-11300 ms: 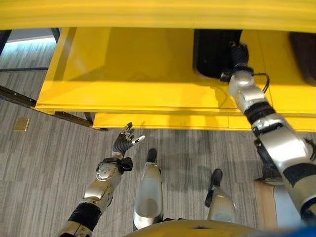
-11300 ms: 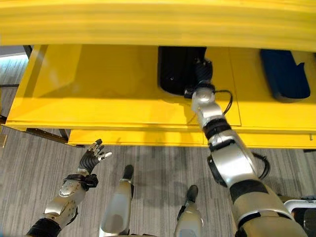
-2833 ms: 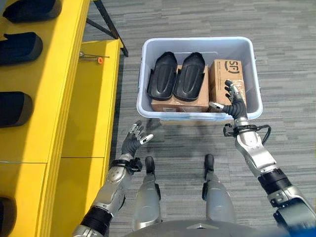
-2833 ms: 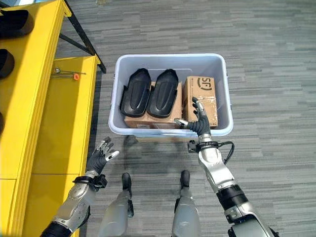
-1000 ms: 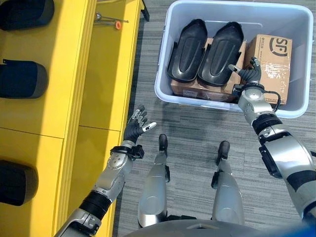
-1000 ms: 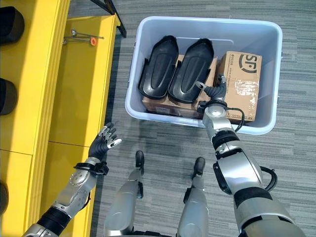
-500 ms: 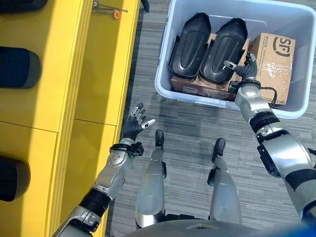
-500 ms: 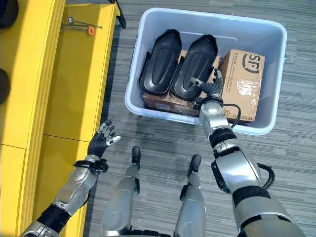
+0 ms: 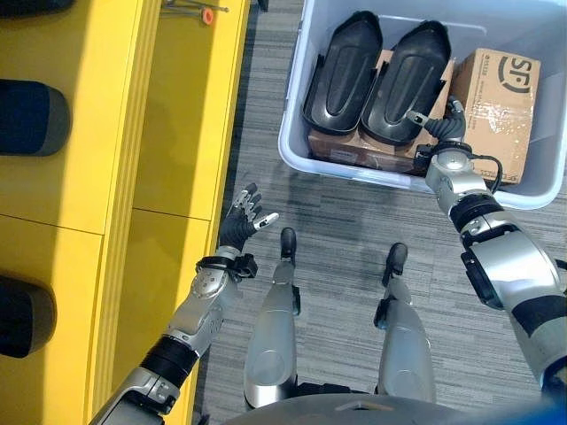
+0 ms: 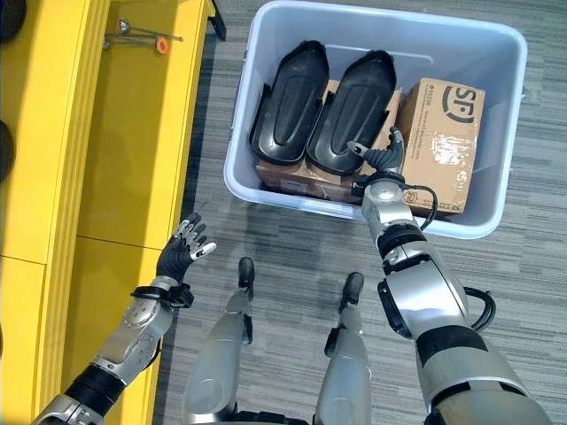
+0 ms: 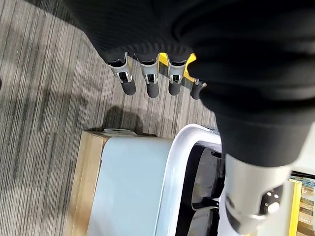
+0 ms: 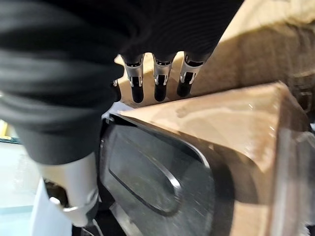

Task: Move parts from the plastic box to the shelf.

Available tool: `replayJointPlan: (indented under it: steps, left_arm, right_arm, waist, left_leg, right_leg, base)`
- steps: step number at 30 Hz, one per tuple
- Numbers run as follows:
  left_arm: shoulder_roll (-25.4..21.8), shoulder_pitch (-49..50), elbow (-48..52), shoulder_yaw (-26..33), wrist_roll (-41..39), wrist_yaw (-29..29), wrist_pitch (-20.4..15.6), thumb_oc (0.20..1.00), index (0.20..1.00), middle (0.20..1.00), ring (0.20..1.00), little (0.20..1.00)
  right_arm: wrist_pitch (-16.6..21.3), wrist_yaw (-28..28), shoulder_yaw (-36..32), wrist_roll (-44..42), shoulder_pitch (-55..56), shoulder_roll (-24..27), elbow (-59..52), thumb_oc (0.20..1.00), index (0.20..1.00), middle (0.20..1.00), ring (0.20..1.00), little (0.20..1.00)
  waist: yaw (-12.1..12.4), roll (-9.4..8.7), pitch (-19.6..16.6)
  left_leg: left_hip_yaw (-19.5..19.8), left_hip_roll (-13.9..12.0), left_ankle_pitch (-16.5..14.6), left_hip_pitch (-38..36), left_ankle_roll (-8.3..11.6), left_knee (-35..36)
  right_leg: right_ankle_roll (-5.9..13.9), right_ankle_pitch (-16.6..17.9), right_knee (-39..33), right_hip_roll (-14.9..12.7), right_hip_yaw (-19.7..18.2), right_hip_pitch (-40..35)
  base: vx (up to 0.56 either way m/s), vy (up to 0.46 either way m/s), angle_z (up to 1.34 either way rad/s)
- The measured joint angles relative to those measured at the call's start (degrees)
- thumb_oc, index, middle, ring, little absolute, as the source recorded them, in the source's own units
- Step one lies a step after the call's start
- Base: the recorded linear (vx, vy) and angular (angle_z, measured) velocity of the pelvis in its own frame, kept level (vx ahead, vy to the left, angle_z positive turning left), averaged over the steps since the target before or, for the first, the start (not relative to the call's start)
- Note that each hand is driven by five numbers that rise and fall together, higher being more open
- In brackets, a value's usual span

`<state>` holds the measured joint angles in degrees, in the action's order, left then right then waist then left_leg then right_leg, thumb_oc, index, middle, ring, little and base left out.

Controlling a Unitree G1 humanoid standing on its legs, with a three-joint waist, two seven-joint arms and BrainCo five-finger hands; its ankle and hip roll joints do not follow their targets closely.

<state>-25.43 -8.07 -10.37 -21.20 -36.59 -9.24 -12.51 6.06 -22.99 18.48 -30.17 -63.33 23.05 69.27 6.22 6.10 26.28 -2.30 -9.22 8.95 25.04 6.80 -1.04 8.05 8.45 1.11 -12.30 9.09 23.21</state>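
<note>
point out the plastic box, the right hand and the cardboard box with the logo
plastic box [image 10: 237,190]: right eye view, on its near left rim.
right hand [image 10: 384,161]: right eye view, on its dark back.
cardboard box [image 10: 443,142]: right eye view, middle of its top face.

— How's the light?
— Bright and even from overhead. The yellow shelf [image 9: 106,133] glows, with a paler band along its 3 o'clock edge.
— Shadows?
— Soft ones: the plastic box [image 9: 292,150] darkens the carpet [image 9: 328,221] at its 6 o'clock side.
— Glare?
— A mild sheen on the black parts [image 9: 341,75] and the taped cardboard box [image 10: 438,133]. The right wrist view is dimmer.
</note>
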Motion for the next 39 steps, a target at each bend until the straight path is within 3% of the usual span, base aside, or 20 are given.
replayJointPlan:
  steps: [10,39]
  left_arm:
    - [0.08,-0.01,0.0,-0.96,0.01,-0.9,-0.35,1.0,1.0,1.0,1.0,1.0]
    - [0.14,-1.43,-0.03,-1.15,0.09,-2.47,-0.8,1.0,1.0,1.0,1.0,1.0]
  right_arm:
    - [-0.17,0.06,0.27,0.09,-0.1,0.11,0.08,1.0,1.0,1.0,1.0,1.0]
    - [-1.44,0.23,0.09,0.04,-7.12,6.49,7.78,1.0,1.0,1.0,1.0,1.0]
  waist:
    - [0.32,0.28,0.17]
    - [1.22,0.95,1.52]
  left_leg:
    - [0.04,0.02,0.0,0.75,0.0,-0.04]
    - [2.47,1.28,0.95,7.41,-0.49,-1.81]
  right_leg:
    - [0.01,0.0,0.05,-0.02,-0.02,0.75]
    - [0.2,0.06,2.03,-1.23,1.28,5.91]
  base:
    - [0.0,0.0,0.0]
    - [0.01,-0.001,0.03]
